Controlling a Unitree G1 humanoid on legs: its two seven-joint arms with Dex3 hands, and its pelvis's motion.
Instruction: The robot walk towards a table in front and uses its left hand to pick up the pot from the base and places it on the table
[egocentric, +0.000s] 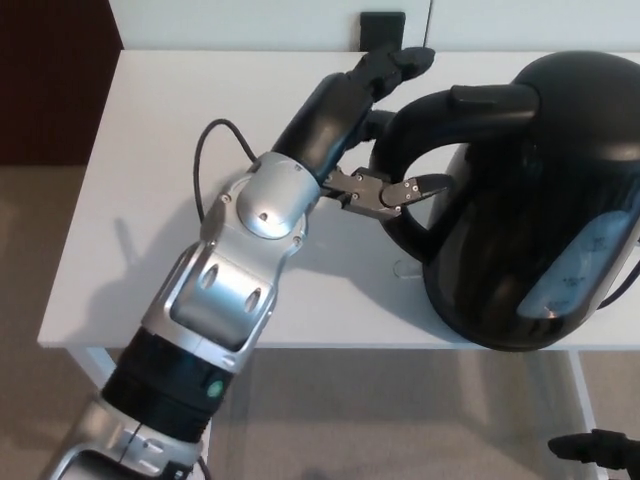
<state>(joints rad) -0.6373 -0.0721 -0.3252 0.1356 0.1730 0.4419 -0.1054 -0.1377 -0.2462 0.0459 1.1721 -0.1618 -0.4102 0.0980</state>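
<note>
Black pot (540, 200) at right of frame on white table (150, 200), base hidden beneath. Left robot hand (345, 115) open, 2 fingers (395, 65) over the handle (480, 100), thumb (395, 190) inside the loop, straddling for a wrap grip; not yet clamped.

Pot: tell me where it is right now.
In the head view the pot stands on the right part of the white table, near its front edge, with the left hand at its handle.
</note>
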